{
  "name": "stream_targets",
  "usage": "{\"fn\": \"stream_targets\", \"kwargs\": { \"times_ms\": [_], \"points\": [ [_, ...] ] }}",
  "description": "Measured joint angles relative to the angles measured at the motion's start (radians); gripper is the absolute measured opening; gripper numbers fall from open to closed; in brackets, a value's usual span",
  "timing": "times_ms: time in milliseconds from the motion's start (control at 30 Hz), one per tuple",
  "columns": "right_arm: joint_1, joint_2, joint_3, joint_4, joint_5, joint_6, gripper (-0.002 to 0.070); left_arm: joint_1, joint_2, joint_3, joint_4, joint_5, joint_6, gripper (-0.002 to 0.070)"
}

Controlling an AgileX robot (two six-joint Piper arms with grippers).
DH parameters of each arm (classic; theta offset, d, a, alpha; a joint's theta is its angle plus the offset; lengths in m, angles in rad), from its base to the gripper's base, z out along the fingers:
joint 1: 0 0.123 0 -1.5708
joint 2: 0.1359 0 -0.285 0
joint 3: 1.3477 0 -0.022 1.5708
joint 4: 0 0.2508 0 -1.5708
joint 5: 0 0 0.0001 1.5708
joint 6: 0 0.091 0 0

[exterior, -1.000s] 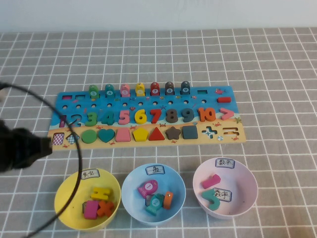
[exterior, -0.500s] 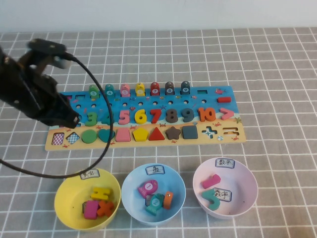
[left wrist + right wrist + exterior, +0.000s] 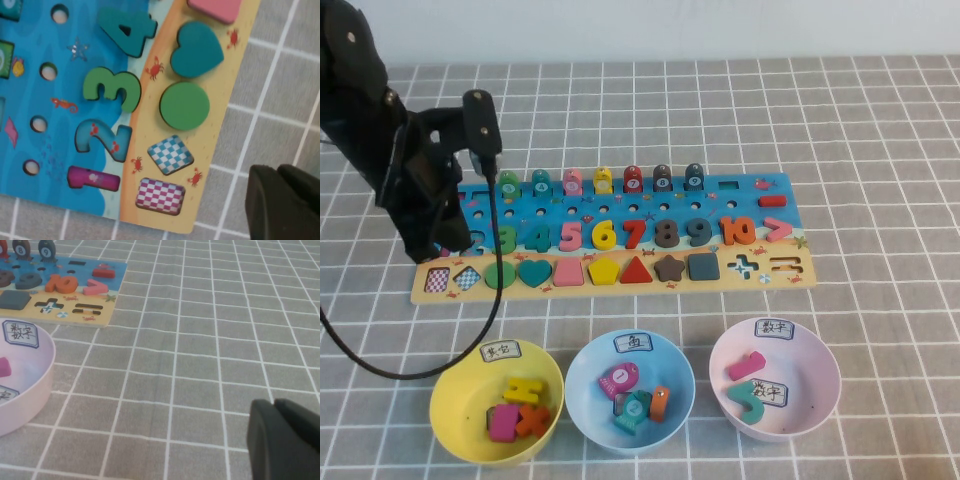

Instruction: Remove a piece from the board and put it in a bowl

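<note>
we find the left gripper (image 3: 448, 238) at the far left of the high view, hanging over the left end of the board (image 3: 760, 272), its dark arm rising above it and a black cable looping down toward the counter (image 3: 880, 130). its jaws are clenched, with nothing between them. in the left wrist view the left gripper (image 3: 277, 172) sits off the board's edge, over the grey grid cloth.

the piece (image 3: 500, 274) lies just to the right of and below the jaws in the high view, near but not touching. it rests in the tan lower strip, third slot from the left, with two checkered empty recesses on its left and the teal heart (image 3: 534, 271) just beside it on its right. the green number 3 (image 3: 504, 238) stands above it. the piece (image 3: 184, 106) is a flat, plain green disc, lying level in its slot.

the bowl (image 3: 455, 400), yellow with a white label on its rim, stands in front of the board, below the piece, holding several coloured shapes. a light-blue bowl (image 3: 582, 385) and a pink bowl (image 3: 820, 385) follow to its right.

the right gripper (image 3: 275, 412) appears only in the right wrist view, low over the bare cloth, well apart from the board, jaws pressed together.
</note>
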Motion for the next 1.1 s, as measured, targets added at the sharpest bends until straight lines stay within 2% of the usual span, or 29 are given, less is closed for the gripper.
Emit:
{"fn": "stream_targets", "kwargs": {
  "times_ms": [300,533,600,733,800,867,1033,1100],
  "points": [
    [0.000,0.000,0.000,0.000,0.000,0.000,-0.0017,-0.002,0.049,-0.008,-0.039,-0.048,0.047,-0.0003],
    [0.000,0.000,0.000,0.000,0.000,0.000,-0.0017,-0.002,0.079,-0.010,-0.059,-0.064,-0.188,-0.0003],
    [0.000,0.000,0.000,0.000,0.000,0.000,-0.0017,-0.002,0.080,-0.010,-0.065,-0.064,-0.187,-0.0003],
    [0.000,-0.002,0.000,0.000,0.000,0.000,-0.0017,-0.002,0.080,-0.010,-0.086,-0.052,-0.075,0.0008],
    [0.000,-0.002,0.000,0.000,0.000,0.000,-0.0017,-0.002,0.080,-0.010,-0.095,-0.051,-0.034,0.0042],
    [0.000,-0.002,0.000,0.000,0.000,0.000,-0.0017,-0.002,0.080,-0.010,-0.099,-0.053,-0.023,0.0107],
    [0.000,-0.002,0.000,0.000,0.000,0.000,-0.0017,-0.002,0.099,-0.010,-0.114,-0.063,-0.006,0.0388],
    [0.000,-0.002,0.000,0.000,0.000,0.000,-0.0017,-0.002,0.109,-0.010,-0.114,-0.073,0.025,0.0456]
  ]
}}
